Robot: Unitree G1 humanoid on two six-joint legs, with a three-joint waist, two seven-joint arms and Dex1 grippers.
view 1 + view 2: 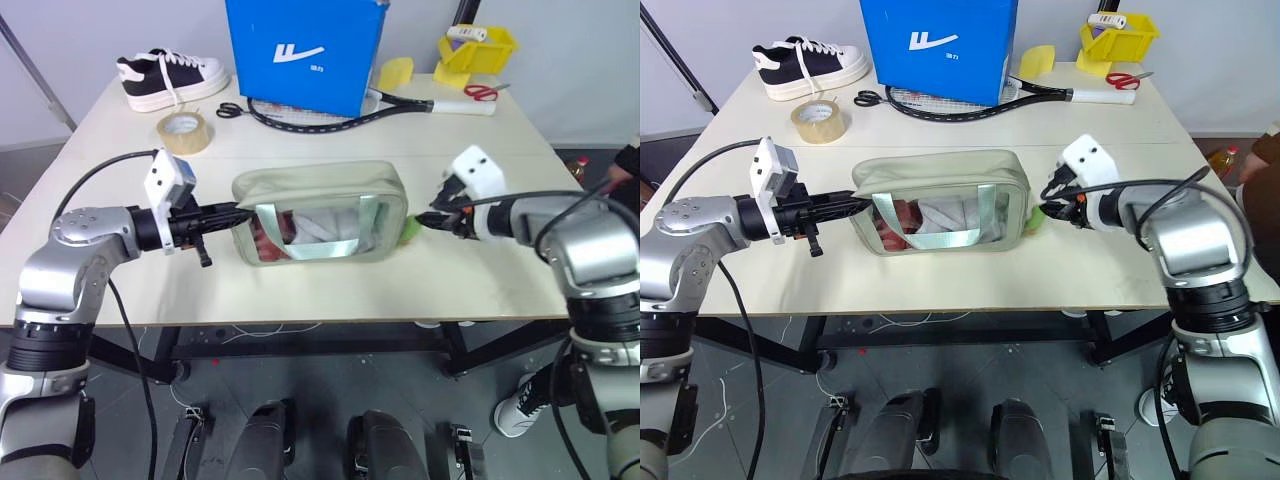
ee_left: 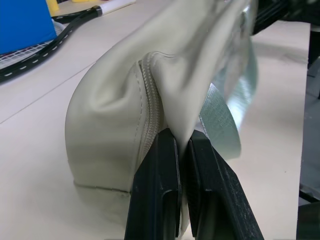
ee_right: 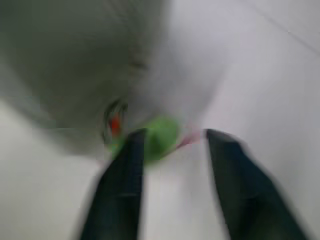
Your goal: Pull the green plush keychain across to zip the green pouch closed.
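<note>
2 parted right jaws flanking green plush keychain (image 3: 159, 137) beside green pouch (image 1: 320, 190).

The green plush keychain (image 3: 159, 137) is smeared by motion blur in the right wrist view, so its pink-red spot is only a vague streak, and whether either finger (image 3: 122, 175) touches it cannot be told. From the head it is mostly hidden behind the end of the green pouch (image 1: 320, 190) (just a green sliver shows). The pouch's contents behind the clear window are indistinct. A person (image 1: 628, 165) is cut off by the frame's edge.
</note>
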